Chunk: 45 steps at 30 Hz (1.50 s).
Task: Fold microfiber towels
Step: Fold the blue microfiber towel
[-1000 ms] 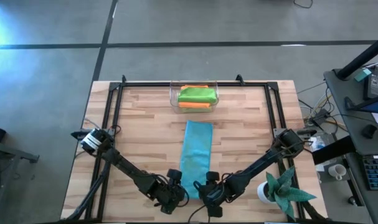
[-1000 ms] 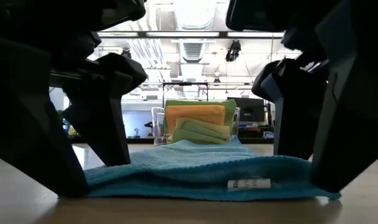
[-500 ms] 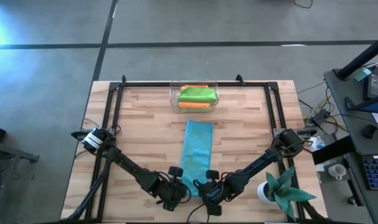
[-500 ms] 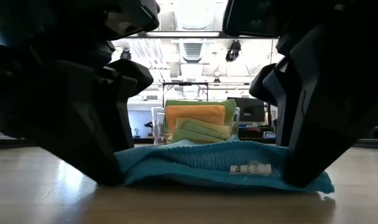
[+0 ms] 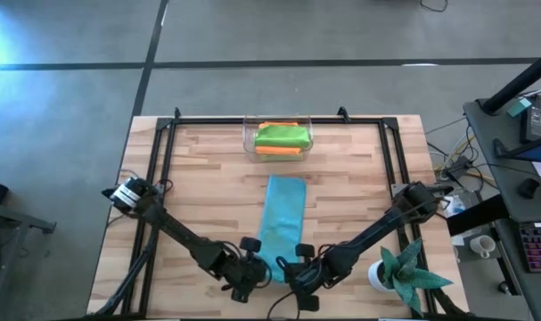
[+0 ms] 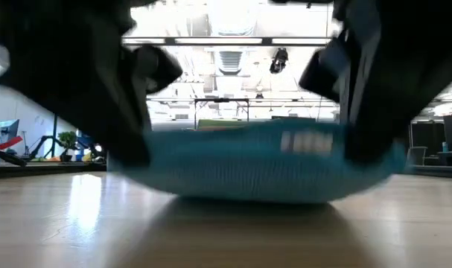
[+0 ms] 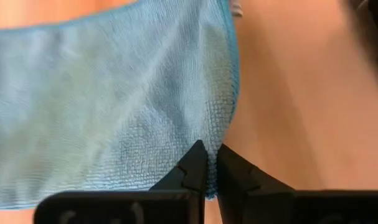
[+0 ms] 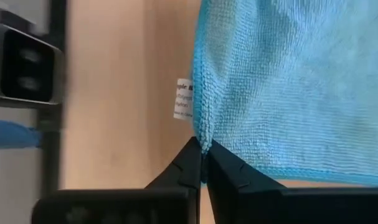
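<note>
A light blue towel (image 5: 283, 214), folded into a long strip, lies down the middle of the table. Its near end (image 6: 255, 160) is raised off the wood between my two grippers. My left gripper (image 5: 258, 267) is shut on the near left corner and my right gripper (image 5: 292, 269) on the near right corner, beside the white label (image 8: 184, 98). In the low view the left gripper (image 6: 129, 97) and the right gripper (image 6: 367, 89) stand at either side of the towel. Lime green and orange towels (image 5: 281, 138) lie folded in a clear bin at the far edge. My left gripper pinches the towel's near left corner (image 7: 208, 142) between its two fingers, at the hem. The fingers come from the near side, slanting down. The near end hangs lifted clear of the table and sags slack toward the other gripper; the far part lies on the table. My right gripper pinches the towel's near right corner (image 8: 205, 138) between its two fingers, on the hem just below the label. The fingers come from the near side, slanting down. The corner is lifted clear of the table; one layer or several, I cannot tell.
The clear bin (image 5: 249, 143) stands at the far middle. A teal spiky plant in a white pot (image 5: 399, 272) stands at the near right, close to the right arm. Black frame rails (image 5: 163, 169) run along the table's left, right and far sides.
Both grippers have gone up from the table with the towel's near corners. The towel's near end, which lay flat on the wood, now hangs clear of it between them. The far part of the strip has stayed where it was.
</note>
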Available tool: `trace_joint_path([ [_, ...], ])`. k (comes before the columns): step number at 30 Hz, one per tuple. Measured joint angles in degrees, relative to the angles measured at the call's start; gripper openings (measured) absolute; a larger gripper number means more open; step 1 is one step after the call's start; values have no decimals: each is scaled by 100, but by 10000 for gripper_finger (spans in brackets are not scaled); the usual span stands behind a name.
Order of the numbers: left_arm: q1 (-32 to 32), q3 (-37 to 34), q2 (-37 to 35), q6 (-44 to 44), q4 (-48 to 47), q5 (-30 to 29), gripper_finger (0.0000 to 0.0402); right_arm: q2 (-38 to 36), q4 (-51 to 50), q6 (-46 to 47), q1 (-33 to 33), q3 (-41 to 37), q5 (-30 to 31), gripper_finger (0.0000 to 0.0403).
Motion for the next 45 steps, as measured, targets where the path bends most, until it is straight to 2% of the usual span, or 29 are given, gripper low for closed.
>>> trace_joint_path([
  [7, 89, 17, -723, 208, -173, 101, 6, -436, -648, 156, -11, 421, -8, 9],
  [13, 179, 20, -1122, 440, -639, 102, 6, -840, -1005, 347, -49, 651, 225, 9],
  [20, 145, 175, -1538, -120, -653, 135, 6, -907, -1258, 950, -6, 922, 190, 9],
  [26, 51, 442, -1617, -464, -637, 303, 6, -900, -1337, 1419, 136, 1276, 144, 9],
  [31, 117, 439, -1586, -608, -793, 102, 5, -900, -1709, 1423, 110, 1462, 567, 9],
  [36, 486, 437, -1586, -612, -1435, -534, 5, -893, -2412, 1689, -169, 1391, 927, 9],
  [45, 1296, 404, -1248, -607, -1864, -567, 5, -887, -2525, 2171, -884, 698, 1186, 9],
])
